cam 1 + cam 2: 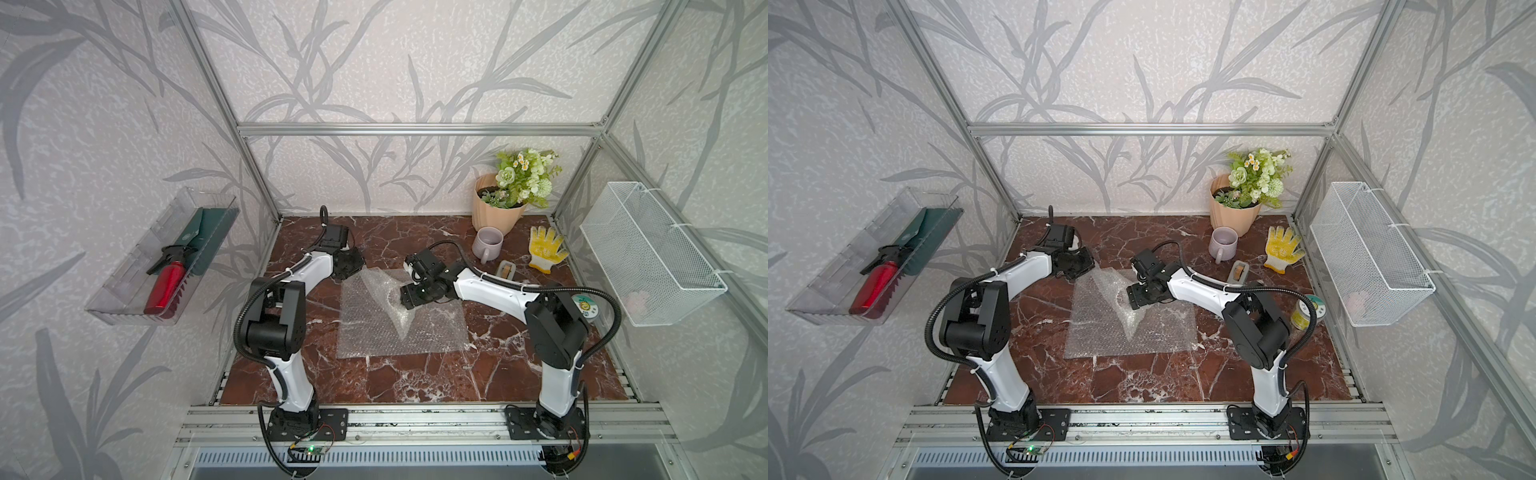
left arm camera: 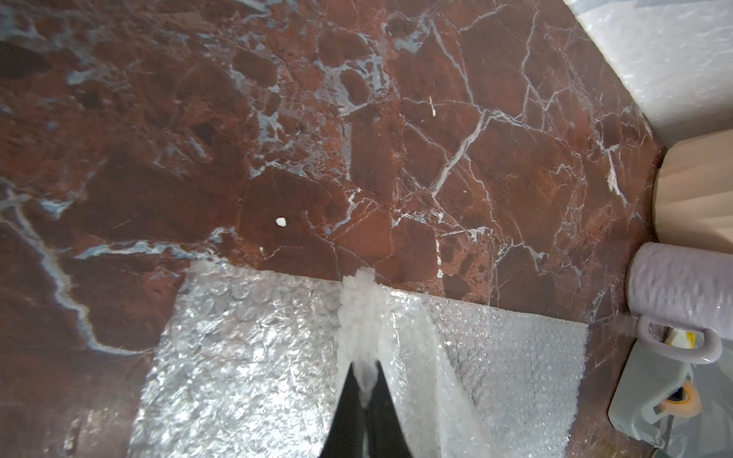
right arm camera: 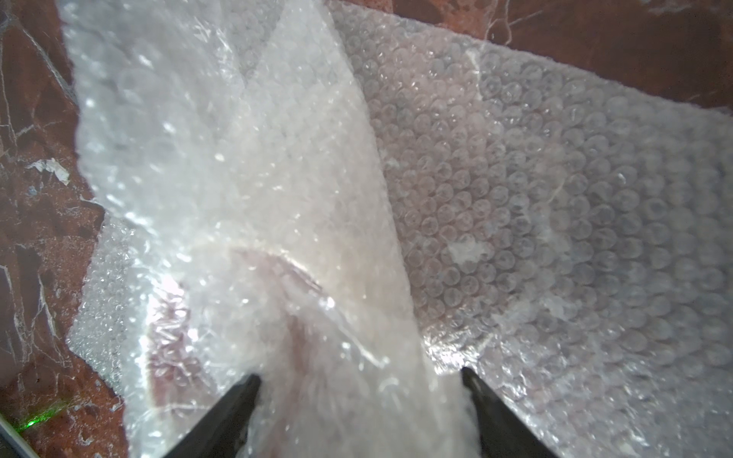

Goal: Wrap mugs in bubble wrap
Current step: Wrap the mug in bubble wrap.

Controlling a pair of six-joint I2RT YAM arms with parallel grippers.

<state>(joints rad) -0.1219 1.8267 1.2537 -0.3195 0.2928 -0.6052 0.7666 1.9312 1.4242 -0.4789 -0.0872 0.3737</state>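
Both top views show a wall bin holding a red bottle and trowel (lilac mug beside the flowerpot). Left gripper pinches the bubble wrap; right gripper, wide, clasps a wrapped object mid-table.

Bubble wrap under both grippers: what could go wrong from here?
1. The left gripper pinches only a thin bunch at the edge of the bubble wrap; pulling may slip it free.
2. The right gripper grips the covered object through loose wrap, so the object might shift or tip.
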